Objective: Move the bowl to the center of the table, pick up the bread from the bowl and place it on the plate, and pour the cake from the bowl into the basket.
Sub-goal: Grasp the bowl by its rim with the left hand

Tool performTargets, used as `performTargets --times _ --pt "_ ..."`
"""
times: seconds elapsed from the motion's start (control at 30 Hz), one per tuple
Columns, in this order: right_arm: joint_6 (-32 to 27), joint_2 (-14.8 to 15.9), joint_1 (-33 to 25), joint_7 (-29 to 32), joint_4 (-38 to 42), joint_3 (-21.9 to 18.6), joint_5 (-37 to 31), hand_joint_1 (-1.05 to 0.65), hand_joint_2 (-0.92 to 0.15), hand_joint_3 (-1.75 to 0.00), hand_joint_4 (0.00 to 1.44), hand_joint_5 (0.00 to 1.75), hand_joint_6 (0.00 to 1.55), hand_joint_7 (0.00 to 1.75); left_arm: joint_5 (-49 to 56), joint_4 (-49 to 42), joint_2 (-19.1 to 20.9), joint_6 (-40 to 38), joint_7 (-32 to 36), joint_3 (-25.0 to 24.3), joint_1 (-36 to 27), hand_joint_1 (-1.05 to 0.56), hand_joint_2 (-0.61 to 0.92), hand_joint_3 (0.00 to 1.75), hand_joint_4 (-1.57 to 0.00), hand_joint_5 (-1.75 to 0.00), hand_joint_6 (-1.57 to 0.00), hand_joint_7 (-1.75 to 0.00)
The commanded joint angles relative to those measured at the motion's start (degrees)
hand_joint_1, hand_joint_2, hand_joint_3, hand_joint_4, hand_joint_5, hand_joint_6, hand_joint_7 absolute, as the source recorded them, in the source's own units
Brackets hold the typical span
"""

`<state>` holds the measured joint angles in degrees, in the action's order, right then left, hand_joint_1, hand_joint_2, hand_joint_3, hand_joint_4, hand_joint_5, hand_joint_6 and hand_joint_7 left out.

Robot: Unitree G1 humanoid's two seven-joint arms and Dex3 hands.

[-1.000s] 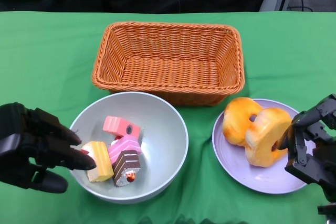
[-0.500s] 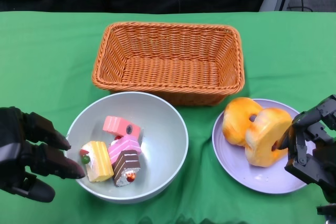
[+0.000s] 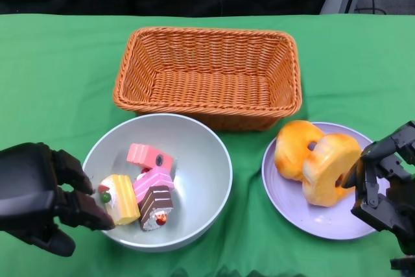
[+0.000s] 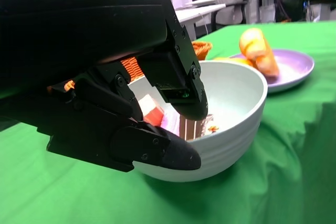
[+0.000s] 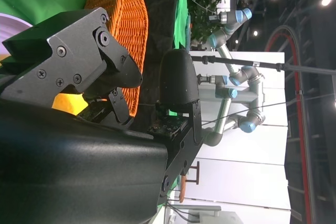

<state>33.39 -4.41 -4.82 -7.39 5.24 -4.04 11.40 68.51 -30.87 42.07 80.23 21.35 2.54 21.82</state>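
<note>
The grey bowl (image 3: pixel 159 180) sits on the green surface (image 3: pixel 58 82) just in front of the wicker basket (image 3: pixel 209 74), holding several cake pieces (image 3: pixel 139 194). The left hand (image 3: pixel 39 198) is at the bowl's left rim: its fingers (image 4: pixel 157 148) lie against the outer wall while another reaches over the rim inside, still open around the edge. Two breads (image 3: pixel 316 159) lie on the purple plate (image 3: pixel 305 209). The right hand (image 3: pixel 386 186) hangs at the plate's right edge, fingers apart, holding nothing, just beside the nearer bread.
</note>
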Motion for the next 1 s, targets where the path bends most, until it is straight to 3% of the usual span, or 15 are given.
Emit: performTargets --times 0.03,0.3,0.57,1.0 --pt "0.70 0.02 -0.63 0.40 -1.08 -0.45 -0.23 0.05 -0.58 -1.23 0.71 1.75 0.56 1.54 1.27 1.07 2.27 -3.02 4.65 3.90 -0.76 -0.64 0.92 0.03 -0.92 -0.22 -0.93 0.00" --pt "0.67 -0.72 -1.02 1.96 -1.78 -0.44 -1.65 0.04 -0.56 -1.25 0.73 1.75 0.58 1.55 0.08 1.38 4.33 -8.03 8.57 11.58 0.17 -0.67 0.90 0.00 -0.90 -0.21 -0.90 0.00" --pt "1.11 -0.97 -1.12 2.72 -1.65 -0.41 -1.93 0.04 -0.55 -1.27 0.73 1.75 0.58 1.54 -4.70 2.49 5.80 -11.14 2.07 16.01 1.13 -0.64 0.88 0.00 -0.91 -0.19 -0.90 -0.01" --pt "1.92 -1.88 -1.54 5.13 -2.04 -0.19 -3.96 0.03 -0.51 -1.33 0.76 1.75 0.60 1.57 -10.24 4.68 5.53 -16.32 -6.14 18.32 1.00 -0.66 0.92 0.03 -0.92 -0.18 -0.89 0.00"
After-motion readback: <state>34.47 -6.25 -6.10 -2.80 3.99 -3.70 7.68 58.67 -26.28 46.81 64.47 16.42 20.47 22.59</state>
